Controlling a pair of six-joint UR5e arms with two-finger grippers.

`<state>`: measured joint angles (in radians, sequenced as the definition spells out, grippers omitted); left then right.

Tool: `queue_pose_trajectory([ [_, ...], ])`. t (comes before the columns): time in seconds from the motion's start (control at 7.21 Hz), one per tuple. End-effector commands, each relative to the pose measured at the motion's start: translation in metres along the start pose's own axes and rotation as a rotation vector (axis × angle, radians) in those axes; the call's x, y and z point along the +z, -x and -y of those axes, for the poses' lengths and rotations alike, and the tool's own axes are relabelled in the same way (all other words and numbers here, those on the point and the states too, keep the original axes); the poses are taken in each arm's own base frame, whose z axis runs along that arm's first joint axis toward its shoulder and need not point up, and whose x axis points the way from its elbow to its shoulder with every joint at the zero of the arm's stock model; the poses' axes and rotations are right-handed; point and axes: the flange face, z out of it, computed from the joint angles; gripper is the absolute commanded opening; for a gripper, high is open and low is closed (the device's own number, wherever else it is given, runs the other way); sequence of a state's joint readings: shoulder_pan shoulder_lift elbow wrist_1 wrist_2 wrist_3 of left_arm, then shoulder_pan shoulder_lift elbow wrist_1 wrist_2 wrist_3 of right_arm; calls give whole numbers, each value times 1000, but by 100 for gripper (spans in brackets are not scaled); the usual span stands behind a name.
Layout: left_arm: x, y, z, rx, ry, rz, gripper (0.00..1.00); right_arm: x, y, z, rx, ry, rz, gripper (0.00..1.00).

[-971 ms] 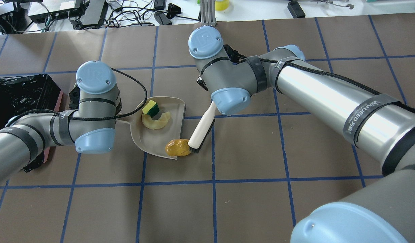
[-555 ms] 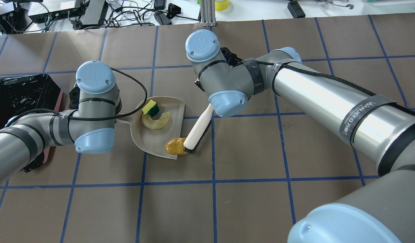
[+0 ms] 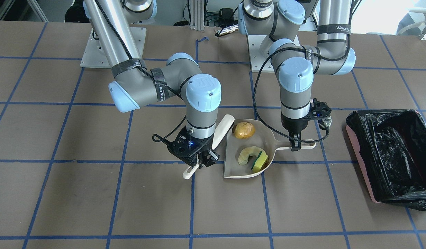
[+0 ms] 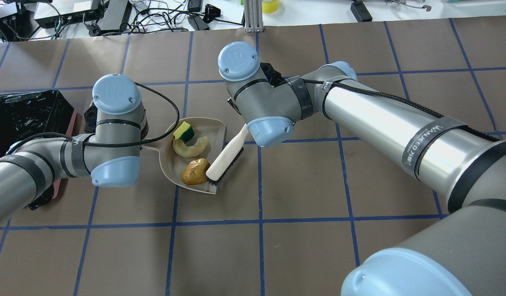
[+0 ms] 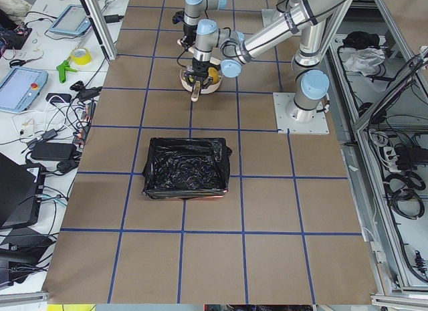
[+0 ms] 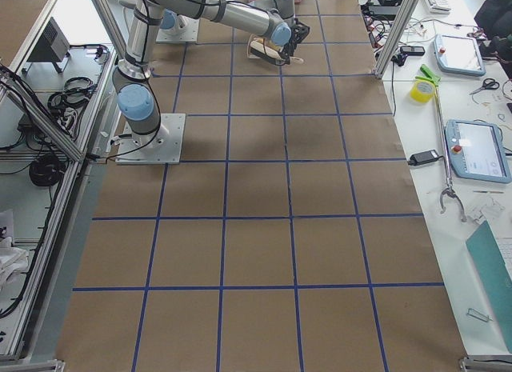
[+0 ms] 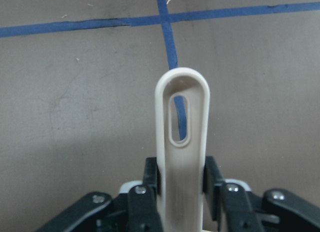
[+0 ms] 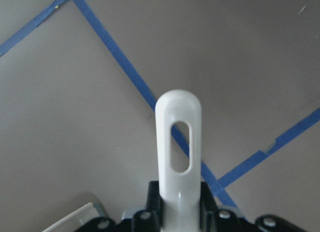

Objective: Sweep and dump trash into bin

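Lying across the dustpan (image 4: pixel 208 130) mouth, the brush (image 4: pixel 226 156) borders the lump (image 4: pixel 194 172).

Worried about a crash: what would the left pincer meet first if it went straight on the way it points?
Pointing down, the left pincer, shut on the dustpan handle, would probably meet the table.

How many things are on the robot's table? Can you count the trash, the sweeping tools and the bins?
Trash pieces: 3 (potato-like lump, yellow-and-green sponge, pale curved piece)
Sweeping tools: 2 (dustpan, brush)
Bins: 1 (bin)
Total: 6
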<state>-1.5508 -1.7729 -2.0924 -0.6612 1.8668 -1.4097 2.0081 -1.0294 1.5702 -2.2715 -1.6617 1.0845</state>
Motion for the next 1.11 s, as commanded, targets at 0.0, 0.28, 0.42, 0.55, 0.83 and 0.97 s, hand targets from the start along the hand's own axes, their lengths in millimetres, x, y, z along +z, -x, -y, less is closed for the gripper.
queue_pose_trajectory([
  [0.0,0,-1,-3,3,32,-5,0,4,8,-16,58,32,30,17],
  [0.28,0,-1,-4,3,45,-7,0,6,6,-13,-31,18,19,17],
  [0.42,0,-1,-4,3,45,-7,0,7,4,-8,-103,-3,6,17],
  [0.55,0,-1,-3,2,45,-6,0,7,-1,-1,-167,-42,-30,18],
  [0.83,0,-1,-3,3,47,-7,0,8,-8,8,-228,-37,-56,18],
  [0.97,1,-1,-3,3,60,1,0,8,-10,13,-273,-33,-65,18],
])
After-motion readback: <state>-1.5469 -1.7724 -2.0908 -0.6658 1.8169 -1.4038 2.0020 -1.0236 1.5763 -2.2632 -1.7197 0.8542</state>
